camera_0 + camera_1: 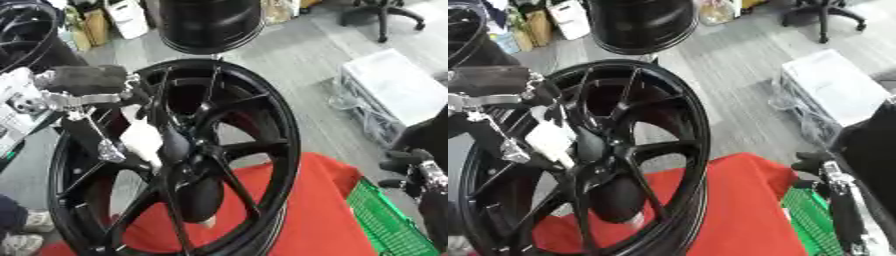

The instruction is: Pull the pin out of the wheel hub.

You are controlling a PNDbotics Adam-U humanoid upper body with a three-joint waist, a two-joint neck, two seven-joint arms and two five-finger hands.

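Observation:
A large black wheel hub [262,125] lies face up on a red-covered table [315,215], its spokes meeting at the centre [188,145]. My left arm comes in from the left, and its hand [144,135] reaches between the spokes to that centre, where a white piece [551,137] shows against the black. I cannot make out the pin itself; the hand and spokes hide it. At the lower right my right hand [814,161] rests away from the wheel, fingers relaxed and holding nothing.
A green basket [389,225] sits at the table's right edge, next to my right hand. On the floor behind are a white box [394,85], a second black wheel [210,25], another rim [22,30] and an office chair [385,15].

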